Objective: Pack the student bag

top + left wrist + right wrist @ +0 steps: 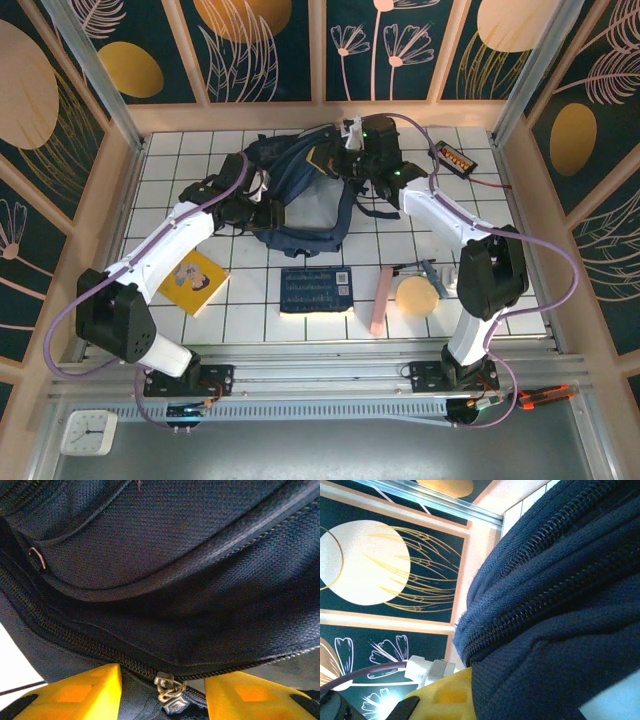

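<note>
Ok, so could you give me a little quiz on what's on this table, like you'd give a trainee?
1. True or false: the yellow book lies inside the student bag.
2. What does the open left claw straddle? A) zipper pull B) strap C) pencil
3. Fill in: seen from above, the navy book lies to the ___ of the yellow book.
Key: 1 false; 2 A; 3 right.
</note>
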